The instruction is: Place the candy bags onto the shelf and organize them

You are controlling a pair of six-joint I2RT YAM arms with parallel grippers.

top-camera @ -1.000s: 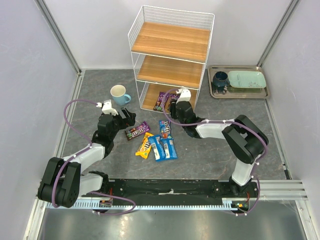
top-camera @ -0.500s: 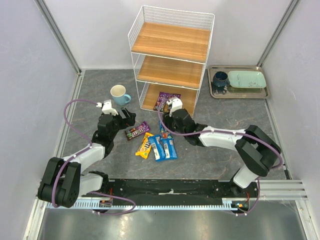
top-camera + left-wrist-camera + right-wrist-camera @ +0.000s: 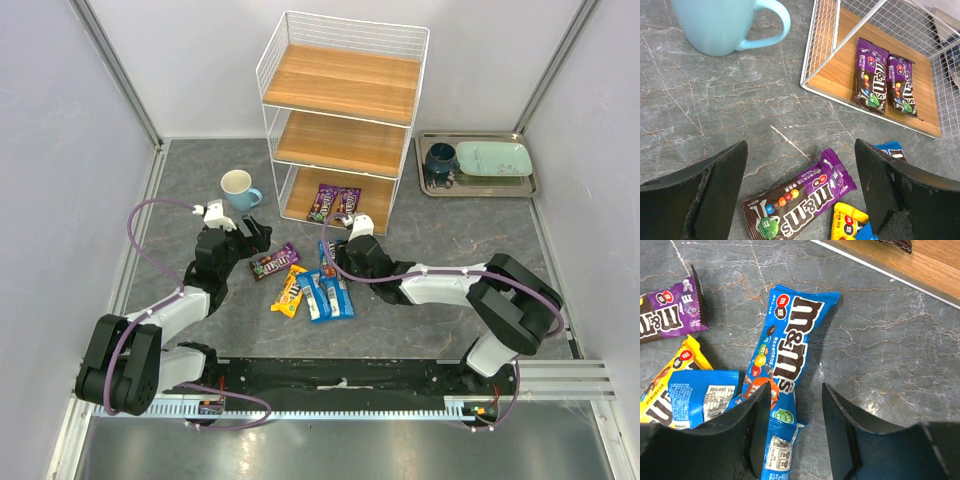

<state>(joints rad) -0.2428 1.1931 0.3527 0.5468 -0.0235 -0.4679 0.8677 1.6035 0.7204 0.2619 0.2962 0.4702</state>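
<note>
Our right gripper [image 3: 796,390] hangs low just in front of the tall white wire shelf with three wooden boards [image 3: 340,85]. Its two black fingers [image 3: 757,425] stand partway apart and hold nothing. A shiny blue candy packet [image 3: 785,355] lies flat under them; we cannot tell if they touch it. Our left gripper [image 3: 801,145] sits in front of the shelf too, more to the shelf's left. Its fingers [image 3: 715,185] are spread wide and hold nothing, and a dark purple candy packet [image 3: 800,200] lies flat below the gap.

The shelf is open at the front, with wire mesh on its left side. A thin white wire runs along the front edge of the bottom board [image 3: 842,65]. Bare wood shows on that board left of the packets there. A strip of bare grey stone-look table [image 3: 420,230] lies between that edge and the packets out front.

We count seven candy packets. Two more purple packets [image 3: 322,202] lie side by side on the bottom board. Five lie on the table in front of the shelf: three blue, one purple and one yellow packet [image 3: 290,290]. One light blue cup [image 3: 238,187] stands to the shelf's left, and one flat metal tray [image 3: 480,192] to its right holds one dark cup [image 3: 440,160] and one pale green plate [image 3: 493,158].
</note>
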